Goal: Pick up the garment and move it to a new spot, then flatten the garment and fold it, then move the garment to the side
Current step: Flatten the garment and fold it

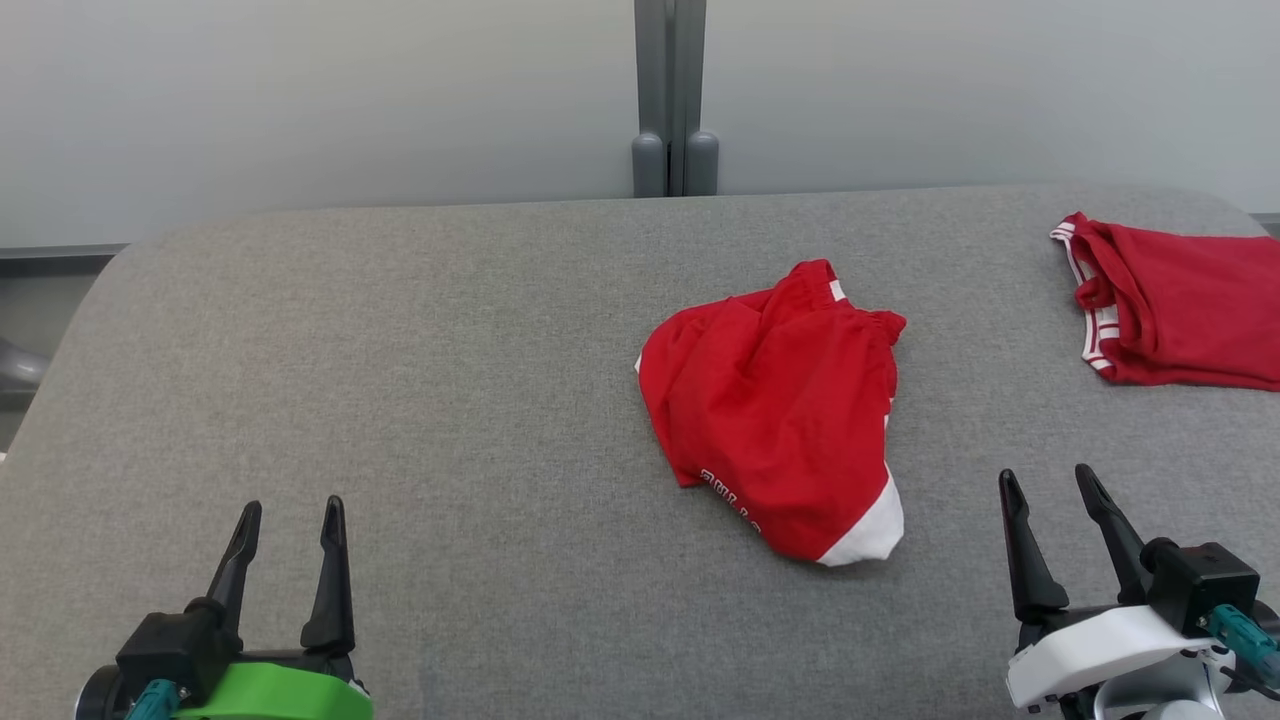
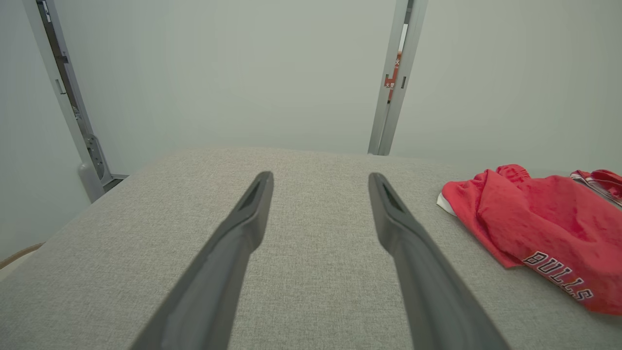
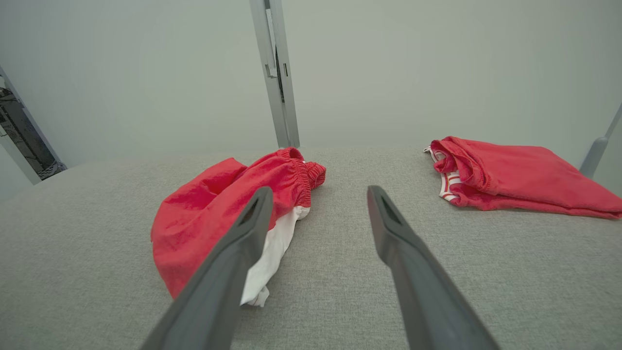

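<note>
The left pincer [image 1: 292, 503] stands released, empty, over the grey table [image 1: 450, 380] at the lower left. Right of centre lies the crumpled red garment [image 1: 775, 410], white-trimmed. Its lettering [image 2: 556, 274] reads "BULLS" in the left wrist view, and folds hide the rest of the cloth. The right pincer [image 1: 1045, 473] is released too, near it but apart. A second red garment [image 1: 1180, 305], white-striped, is cut off at the right edge.

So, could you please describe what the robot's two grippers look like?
The left gripper has two long, dark, tapering fingers on a black base, with a bright green cover behind. The right gripper has the same fingers, but a white cover. Each carries a teal plug, and the fingers have a narrow slot near the tip.
</note>
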